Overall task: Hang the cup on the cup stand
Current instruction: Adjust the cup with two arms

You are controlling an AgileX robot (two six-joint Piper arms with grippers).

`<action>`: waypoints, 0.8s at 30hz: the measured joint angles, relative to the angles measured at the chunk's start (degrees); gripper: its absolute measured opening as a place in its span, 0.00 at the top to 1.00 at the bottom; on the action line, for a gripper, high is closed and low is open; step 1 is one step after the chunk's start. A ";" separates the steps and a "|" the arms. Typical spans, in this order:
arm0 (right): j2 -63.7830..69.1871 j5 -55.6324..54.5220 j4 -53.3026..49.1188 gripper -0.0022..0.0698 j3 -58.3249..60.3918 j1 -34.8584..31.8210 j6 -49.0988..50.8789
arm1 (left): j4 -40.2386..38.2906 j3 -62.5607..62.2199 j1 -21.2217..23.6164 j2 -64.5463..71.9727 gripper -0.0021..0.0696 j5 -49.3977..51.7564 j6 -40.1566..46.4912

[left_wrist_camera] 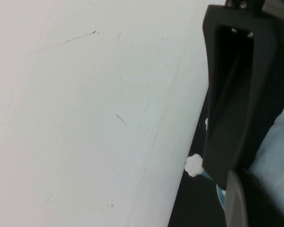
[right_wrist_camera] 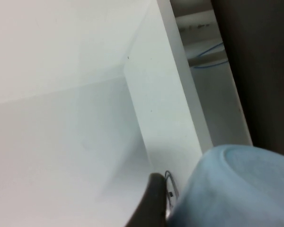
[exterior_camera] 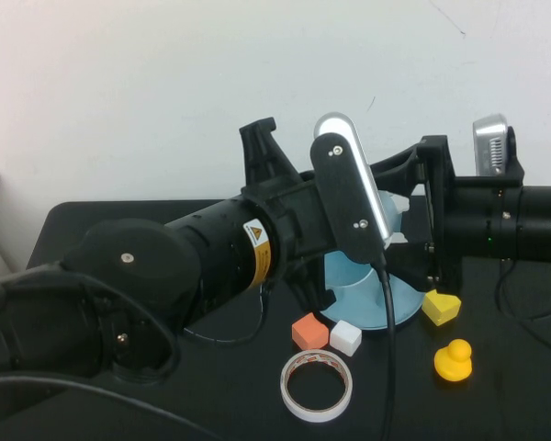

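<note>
A: High view first. We see the left arm reaching across the middle, with the left gripper (exterior_camera: 260, 138) raised above the table and pointing at the back wall. Its fingers are clenched on the cup's thin edge.

B: Agreed. We see the right gripper (exterior_camera: 402, 204) come in from the right, above the cup stand (exterior_camera: 363, 299). There's a patch of light blue between its spread fingers, which we take as the cup (exterior_camera: 396, 211). The left arm's wrist blocks most of it, but the right gripper is open and not holding it yet.

A: We only get the stand's round base here. In front of it on the black table (exterior_camera: 64, 225) are an orange block (exterior_camera: 309, 331), a white block (exterior_camera: 345, 337), a yellow piece (exterior_camera: 441, 306), a yellow duck (exterior_camera: 454, 359) and a tape roll (exterior_camera: 318, 386).

B: In the left wrist view, we see the black fingers (left_wrist_camera: 227, 118) pressed together against the white wall. Past them there's one white flower cap (left_wrist_camera: 194, 164) of the stand.

A: In the right wrist view, we see the cup (right_wrist_camera: 236, 189) large and close, just beside one dark finger (right_wrist_camera: 151, 203). The rest is wall, a white shelf unit and a dark surface.

B: So we place the cup in the air, at the right gripper, over the stand and not on a post.
</note>
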 joint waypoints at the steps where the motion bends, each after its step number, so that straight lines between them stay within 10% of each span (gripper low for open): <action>1: 0.00 -0.11 0.00 0.01 0.00 0.00 -0.52 | 0.00 0.00 0.00 0.00 0.96 -0.09 0.03; 24: 0.00 -5.43 0.00 0.01 0.00 0.35 -3.12 | 0.04 0.00 0.00 0.00 0.96 -1.45 0.37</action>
